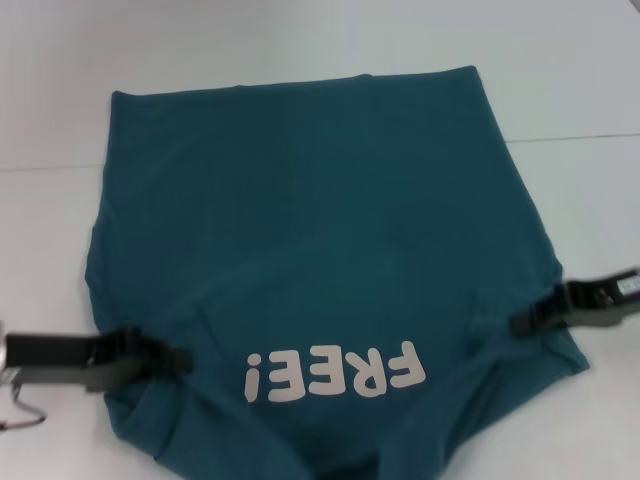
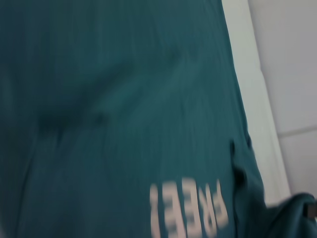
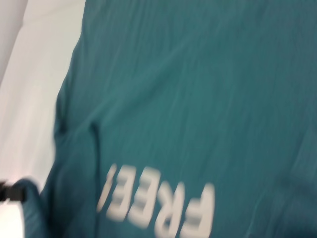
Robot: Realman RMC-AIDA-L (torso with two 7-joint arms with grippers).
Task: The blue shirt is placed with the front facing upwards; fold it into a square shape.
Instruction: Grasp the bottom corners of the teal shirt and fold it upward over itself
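Note:
The blue shirt [image 1: 320, 230] lies spread on the white table [image 1: 300, 40], its cream "FREE!" letters [image 1: 335, 372] near the front edge. My left gripper [image 1: 178, 360] is shut on the shirt's near left side, where the cloth bunches. My right gripper [image 1: 518, 322] is shut on the near right side, and the cloth puckers toward it. The left wrist view shows the shirt [image 2: 124, 99] and the far right gripper [image 2: 310, 210] with cloth gathered at it. The right wrist view shows the shirt [image 3: 208, 89] and the left gripper [image 3: 12, 192]. The collar and sleeves are hidden.
The shirt's far edge [image 1: 300, 82] lies flat and straight. A thin seam [image 1: 580, 137] runs across the table top on both sides of the shirt. A cable hangs by my left arm at the near left.

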